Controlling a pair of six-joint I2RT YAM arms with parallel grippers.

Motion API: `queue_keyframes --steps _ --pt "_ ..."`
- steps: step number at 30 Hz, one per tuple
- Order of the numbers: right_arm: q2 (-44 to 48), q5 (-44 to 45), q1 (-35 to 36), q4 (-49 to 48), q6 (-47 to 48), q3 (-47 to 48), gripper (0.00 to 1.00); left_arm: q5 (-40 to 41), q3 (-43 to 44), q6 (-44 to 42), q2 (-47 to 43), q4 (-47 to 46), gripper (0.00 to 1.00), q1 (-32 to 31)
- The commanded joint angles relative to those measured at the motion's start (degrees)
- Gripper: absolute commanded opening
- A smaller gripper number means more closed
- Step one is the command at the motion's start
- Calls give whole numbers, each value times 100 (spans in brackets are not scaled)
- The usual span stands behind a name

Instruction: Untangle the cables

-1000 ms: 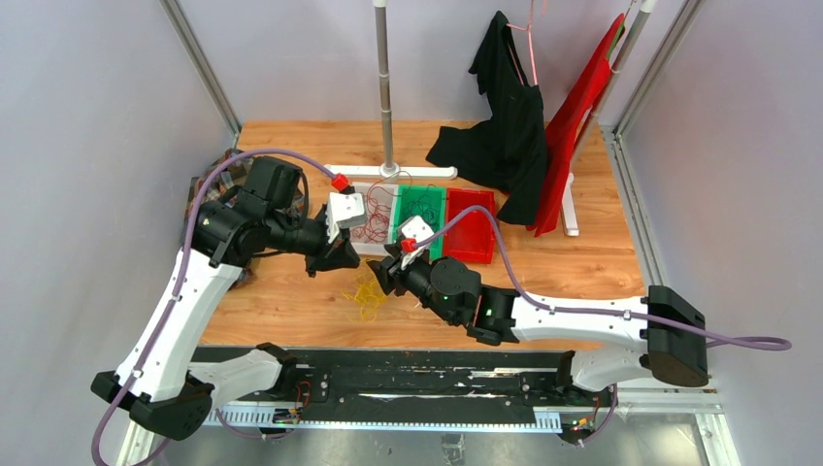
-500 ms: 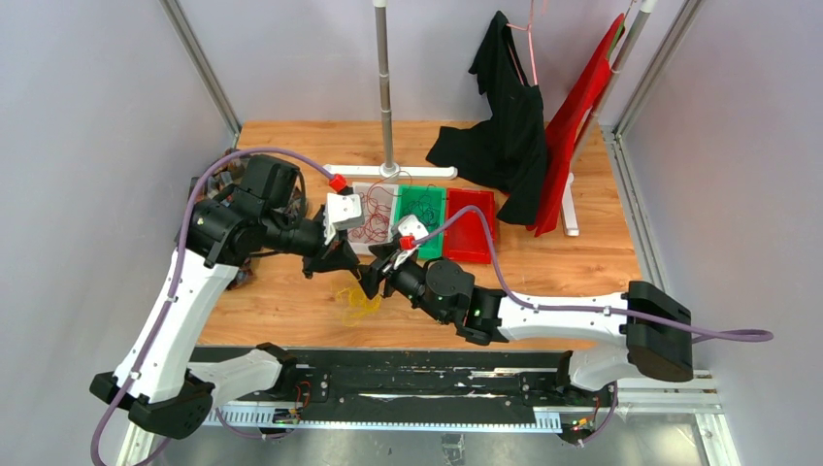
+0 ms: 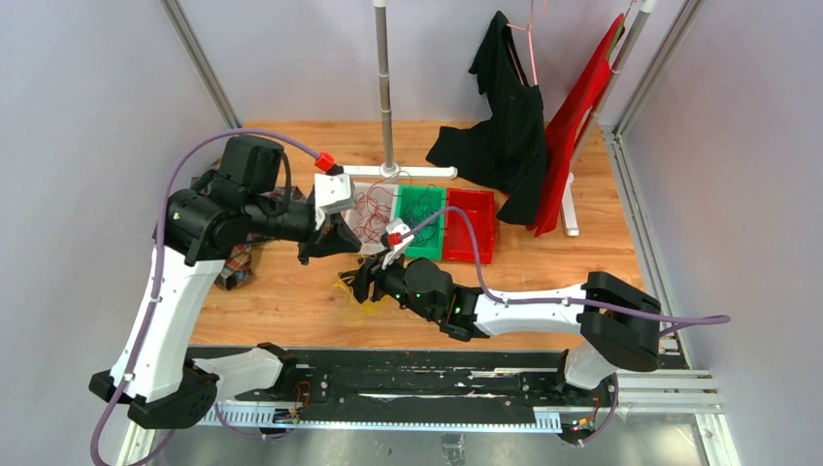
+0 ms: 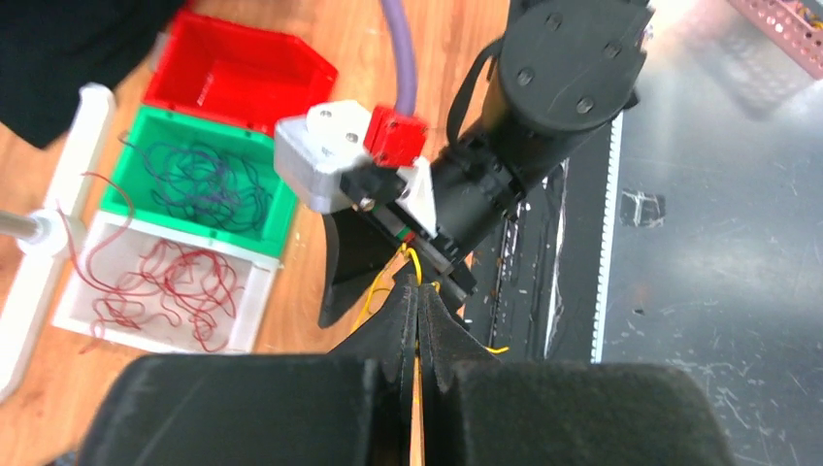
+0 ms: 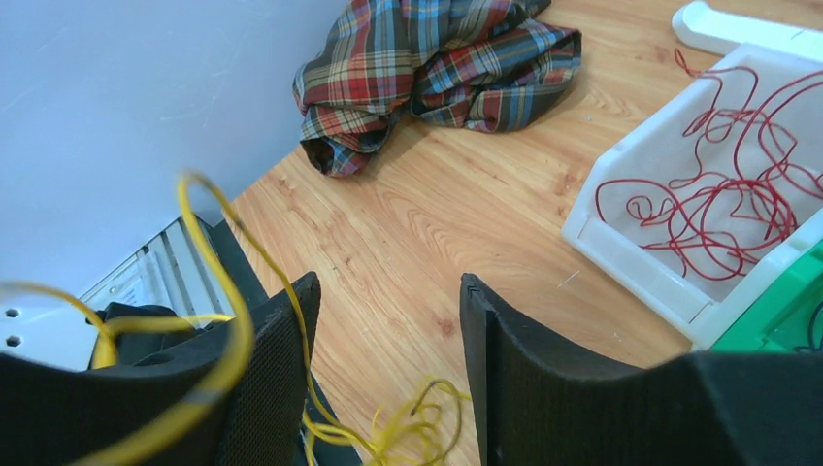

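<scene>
Cables (image 5: 236, 335): yellow strand nipped in left pincer (image 4: 416, 303); right pincer (image 5: 383, 364) agape.

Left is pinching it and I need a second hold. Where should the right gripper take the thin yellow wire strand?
Likely the single run of the thin yellow wire strand rising from its looped heap on the wooden table, not the heap: one clean line. It lies beside one finger of the open right gripper, so close in sideways from the white bin side.
</scene>
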State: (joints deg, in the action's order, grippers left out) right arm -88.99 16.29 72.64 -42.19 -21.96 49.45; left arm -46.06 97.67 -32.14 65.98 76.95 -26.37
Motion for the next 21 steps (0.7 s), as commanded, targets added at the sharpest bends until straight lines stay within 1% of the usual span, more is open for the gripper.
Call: queue_keyframes --steps 1,5,9,16,21 --pt "-154 -64 -179 -311 -377 -22 54 -207 572 213 32 19 0 5" --pt "-221 48 -198 -337 -488 -338 47 -44 997 230 67 18 0 8" --pt "-248 223 -237 -430 -628 -762 43 158 1464 191 101 14 0 9" --pt "-346 370 -259 -469 -760 -1273 38 603 2303 77 245 16 0 8" --pt "-444 451 -259 -519 -825 -1583 37 1020 3041 -106 400 6 0 8"
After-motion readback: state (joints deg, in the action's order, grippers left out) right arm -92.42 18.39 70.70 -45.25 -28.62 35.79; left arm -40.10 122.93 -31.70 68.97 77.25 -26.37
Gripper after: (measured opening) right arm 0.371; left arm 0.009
